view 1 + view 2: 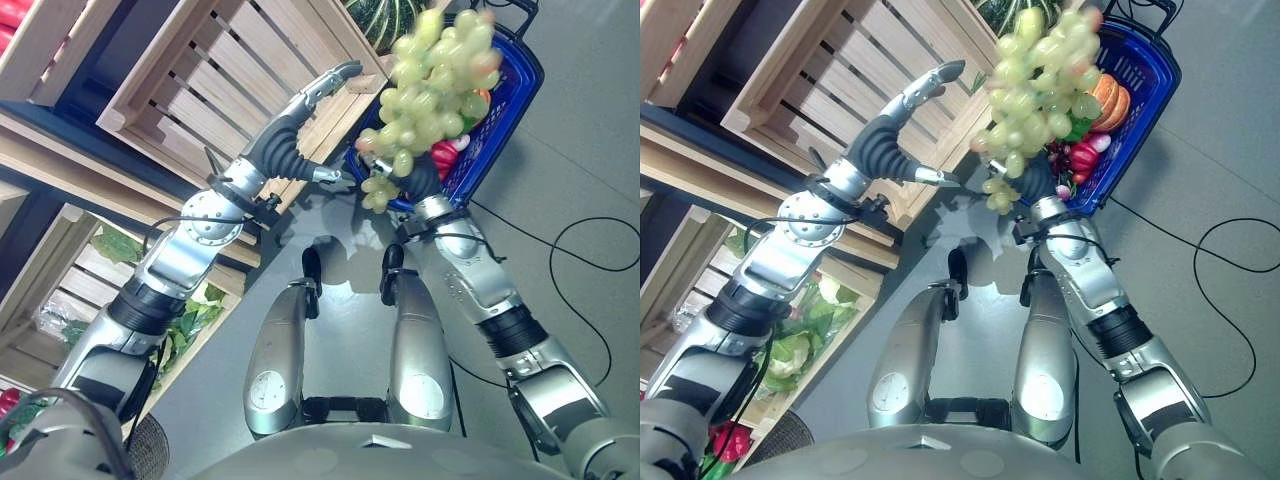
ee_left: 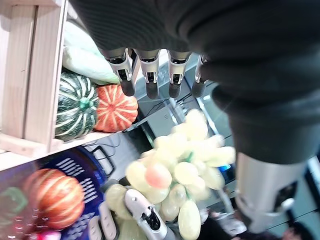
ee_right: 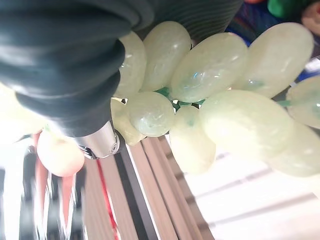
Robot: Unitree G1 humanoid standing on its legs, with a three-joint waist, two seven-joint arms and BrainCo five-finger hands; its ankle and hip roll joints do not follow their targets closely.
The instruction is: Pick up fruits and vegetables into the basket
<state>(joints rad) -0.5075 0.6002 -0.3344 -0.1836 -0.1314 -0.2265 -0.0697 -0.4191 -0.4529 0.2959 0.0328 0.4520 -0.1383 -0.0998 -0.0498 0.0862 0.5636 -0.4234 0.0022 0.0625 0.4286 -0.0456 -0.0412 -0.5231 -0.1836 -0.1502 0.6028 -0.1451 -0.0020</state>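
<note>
Left eye view: my right hand (image 1: 422, 182) was closed around a bunch of green grapes (image 1: 432, 85), held above the blue basket (image 1: 512, 98). Left hand (image 1: 322, 87) hovered straight-fingered, empty, by the wooden crate (image 1: 215, 80). Carry step; next move, I judged, was lowering and releasing the bunch inside.

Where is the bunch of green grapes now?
In the left eye view the bunch of green grapes is held up by the right robot hand, above the blue basket.
</note>
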